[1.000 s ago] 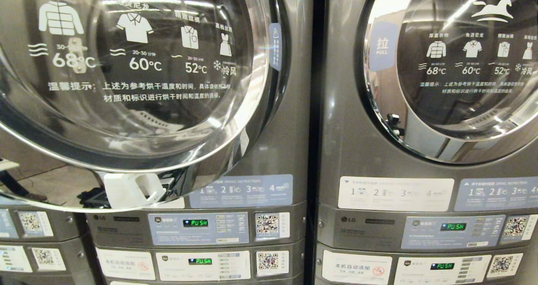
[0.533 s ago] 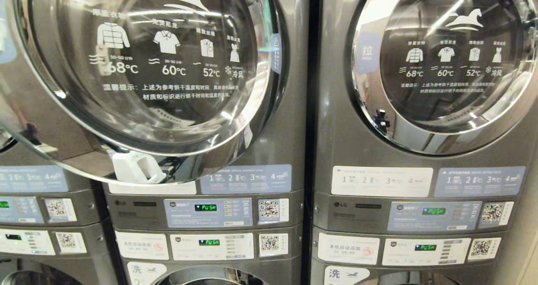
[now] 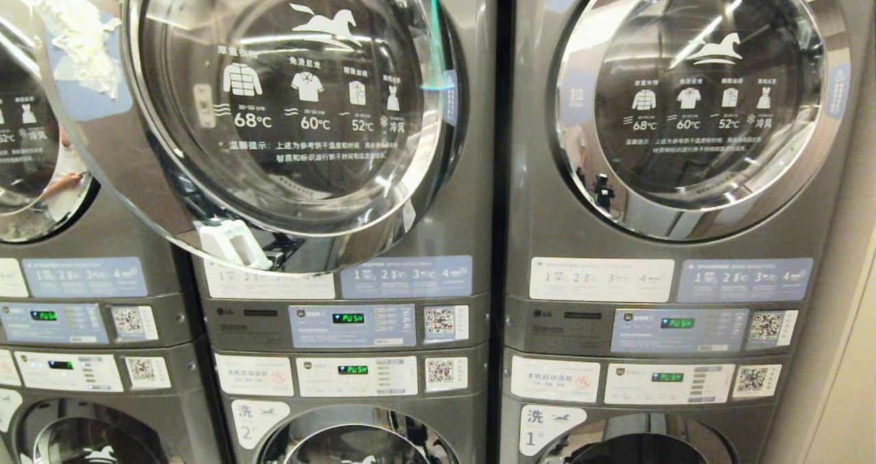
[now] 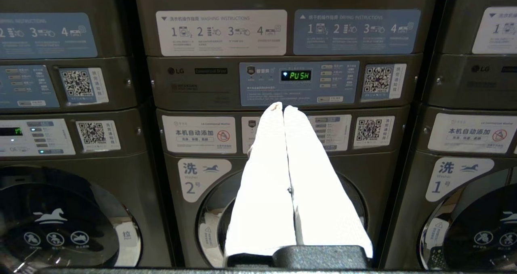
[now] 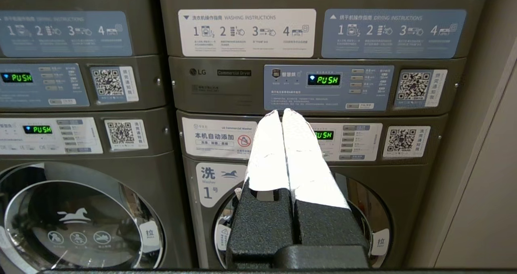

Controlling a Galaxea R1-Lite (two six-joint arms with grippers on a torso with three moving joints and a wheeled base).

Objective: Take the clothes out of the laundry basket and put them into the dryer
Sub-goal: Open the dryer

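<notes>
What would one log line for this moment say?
dryer door: swung open | left gripper: shut, empty | right gripper: shut, empty | laundry basket: not in view

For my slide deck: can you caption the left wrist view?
Left hand, shut and empty, pointing at dryer control panel reading PUSH, above washer 2.

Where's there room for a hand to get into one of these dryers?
Only at the middle dryer door, which stands swung out: a gap opens behind its left rim, before the left machine. The drum opening is hidden behind it. The right dryer door is shut. No flat ledge shows, only control panels.
</notes>
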